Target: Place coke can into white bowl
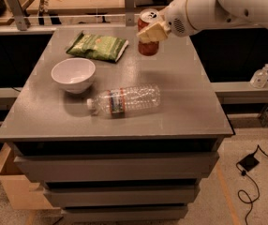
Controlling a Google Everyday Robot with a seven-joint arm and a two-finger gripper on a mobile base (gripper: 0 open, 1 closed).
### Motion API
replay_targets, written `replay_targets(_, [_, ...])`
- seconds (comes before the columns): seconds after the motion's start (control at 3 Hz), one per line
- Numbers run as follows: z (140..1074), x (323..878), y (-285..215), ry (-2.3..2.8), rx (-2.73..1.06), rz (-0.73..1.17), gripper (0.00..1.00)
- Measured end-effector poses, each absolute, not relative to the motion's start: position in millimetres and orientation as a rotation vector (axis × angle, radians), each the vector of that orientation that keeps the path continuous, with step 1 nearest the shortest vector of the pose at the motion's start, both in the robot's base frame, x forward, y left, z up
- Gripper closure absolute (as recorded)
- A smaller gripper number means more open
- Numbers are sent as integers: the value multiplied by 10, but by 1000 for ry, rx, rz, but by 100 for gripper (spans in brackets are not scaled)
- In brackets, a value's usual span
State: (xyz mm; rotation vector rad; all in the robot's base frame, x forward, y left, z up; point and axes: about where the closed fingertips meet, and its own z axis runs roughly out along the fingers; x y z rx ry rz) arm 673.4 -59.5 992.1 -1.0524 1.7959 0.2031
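The tool (149, 32) sits at the end of the white arm that reaches in from the upper right, over the far part of the tabletop (185, 97). Its cream-coloured fingers (153, 30) are closed around the middle of the coke can (148, 48). The can is roughly upright, with its silver top above the fingers and its red lower half below them. It appears to hang clear of the grey surface rather than stand on it.

Just to the left of the tool, as the camera sees it, a green snack bag (98, 46) lies flat near the far edge of the tabletop. Further left of the tool and nearer the camera, the white bowl (73, 82) stands upright with its mouth open upward. It is well apart from the can and close in front of the bag.

Below the tool and toward the camera, a clear plastic water bottle (127, 99) lies on its side. Its cap points toward the bowl and it sits just beside the bowl.

Stacked grey drawers (115, 165) sit under the tabletop. Off to the right of the tool, a small clear bottle (260, 75) stands on a low ledge. On the floor below that are a black power adapter (249, 162) and its cable.
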Motion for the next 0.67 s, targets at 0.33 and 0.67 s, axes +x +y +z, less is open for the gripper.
replay_targets(0.33, [10028,6635,-276,1737,-1156,253,100])
replay_targets(0.67, [10045,6449,105,1707,-1296,297,100])
